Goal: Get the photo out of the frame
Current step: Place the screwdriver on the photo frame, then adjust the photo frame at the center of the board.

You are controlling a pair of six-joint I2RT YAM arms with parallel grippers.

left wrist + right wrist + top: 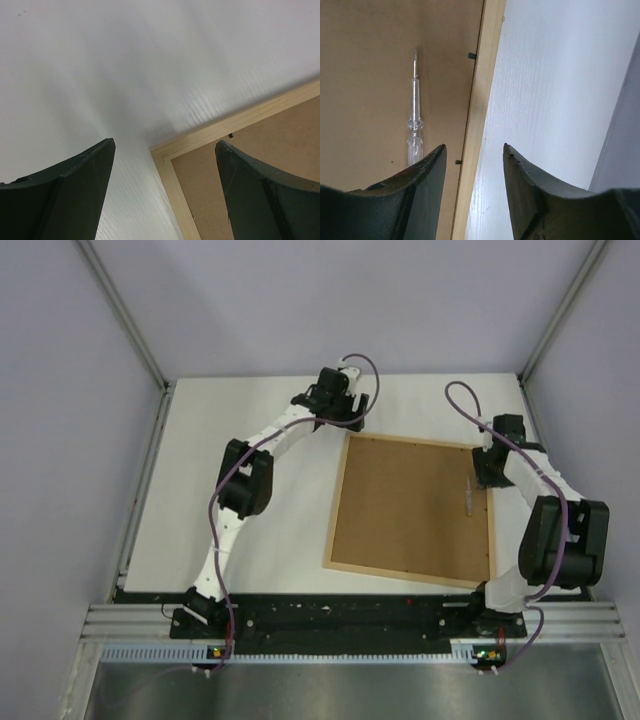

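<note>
One frame (400, 525), one clear tool (469, 497) — screwdriver perhaps

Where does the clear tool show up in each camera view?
Top external: the clear tool lies on the frame, on its brown back near the right edge.
Left wrist: not in it.
Right wrist: clear tool upper left, beside the wooden rim.
Shared landmark: the frame's light-wood rim.

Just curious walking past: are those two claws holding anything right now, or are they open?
Left gripper: open, holding nothing, over the frame corner.
Right gripper: open, holding nothing, over the frame's edge; a clear tool lies loose nearby.
</note>
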